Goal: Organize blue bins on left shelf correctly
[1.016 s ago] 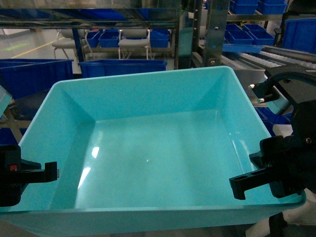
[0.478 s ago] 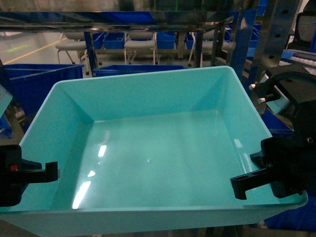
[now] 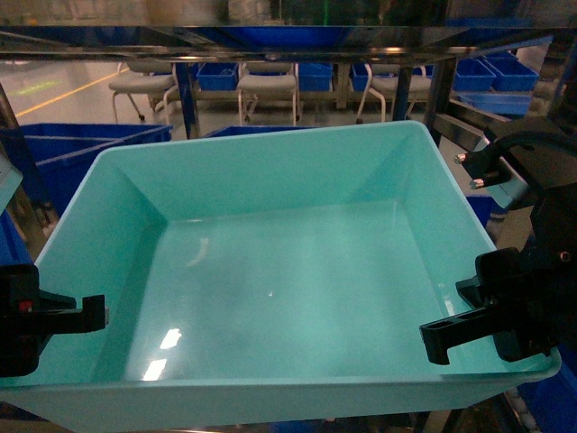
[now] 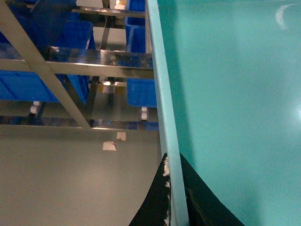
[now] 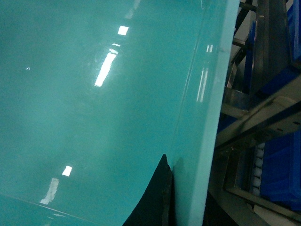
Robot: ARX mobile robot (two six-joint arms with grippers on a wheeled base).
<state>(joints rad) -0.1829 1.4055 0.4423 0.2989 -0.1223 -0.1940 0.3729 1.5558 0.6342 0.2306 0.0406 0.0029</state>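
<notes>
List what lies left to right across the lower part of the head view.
Left gripper → large light turquoise-blue rectangular plastic tub → right gripper.

Tub (image 3: 270, 271) underside: hidden in every view.
Left gripper (image 4: 175, 197) body: cut off by the frame's left edge.
Right gripper (image 5: 181, 202) outer finger: behind the tub wall.
</notes>
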